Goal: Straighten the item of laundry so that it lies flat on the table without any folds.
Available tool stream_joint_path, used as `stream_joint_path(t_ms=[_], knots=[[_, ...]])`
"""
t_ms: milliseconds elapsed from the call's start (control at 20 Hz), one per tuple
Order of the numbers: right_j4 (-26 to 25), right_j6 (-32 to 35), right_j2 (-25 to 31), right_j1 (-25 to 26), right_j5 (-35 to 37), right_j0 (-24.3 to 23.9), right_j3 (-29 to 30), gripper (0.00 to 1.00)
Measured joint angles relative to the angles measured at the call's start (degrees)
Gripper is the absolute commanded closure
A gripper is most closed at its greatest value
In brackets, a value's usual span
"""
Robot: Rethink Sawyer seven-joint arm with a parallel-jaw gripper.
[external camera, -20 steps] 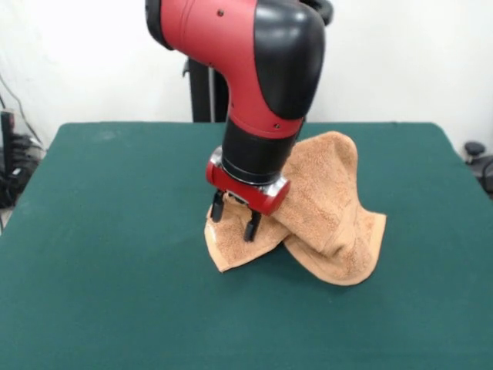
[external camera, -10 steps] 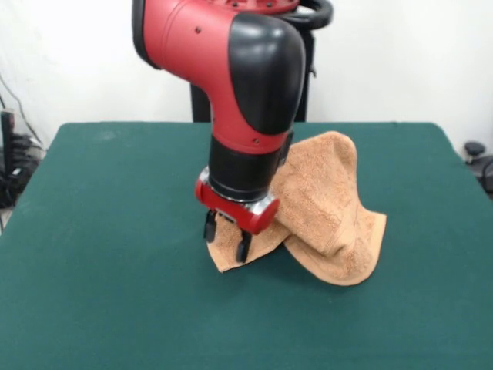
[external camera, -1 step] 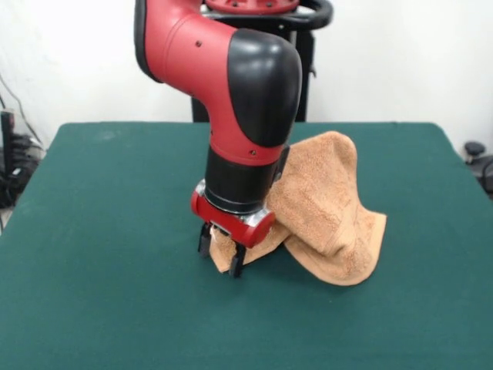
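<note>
The item of laundry (external camera, -1 step: 331,208), a light orange-tan terry towel, lies bunched and folded over itself right of the table's (external camera, -1 step: 92,247) middle, with a raised ridge running from its far side down to a rounded near-right edge. My gripper (external camera, -1 step: 220,252) is down at the towel's near-left corner. It is open, with one black finger (external camera, -1 step: 204,240) on each side of the corner and the tips almost at the green cloth. The arm's red and black wrist hides the towel's left part.
Dark green cloth stretches wide to the left and toward the near edge. Dark gear and cables (external camera, -1 step: 11,166) stand off the table's left side, and a black object (external camera, -1 step: 474,152) off its right side. A white wall is behind.
The gripper has moved down and to the left, from over the towel's left flap to its near-left corner. Its fingers stay apart. The towel has not visibly shifted.
</note>
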Motion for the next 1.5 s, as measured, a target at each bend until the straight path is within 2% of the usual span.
stream_joint_path(t_ms=[450,700,750,900,1000,1050,1150,1300,1500], knots=[[0.32,0.00,-0.01,0.02,0.21,0.00,0.00,0.00],[0.30,0.01,-0.05,0.11,3.59,-0.10,-0.63,0.00],[0.25,0.00,-0.03,0.22,6.51,-0.36,-1.49,1.00],[0.02,0.00,-0.02,0.35,8.35,-0.50,-2.00,1.00],[-0.80,0.00,-0.03,0.68,13.53,-0.96,-3.55,1.00],[-1.88,0.00,-0.03,1.10,19.56,-1.57,-5.20,1.00],[-2.64,0.00,-0.02,1.41,23.77,-2.00,-6.16,1.00],[-3.71,0.00,-0.03,2.48,33.95,-2.90,-8.16,1.00],[-3.90,0.00,-0.02,3.94,38.46,-3.02,-9.07,1.00]])
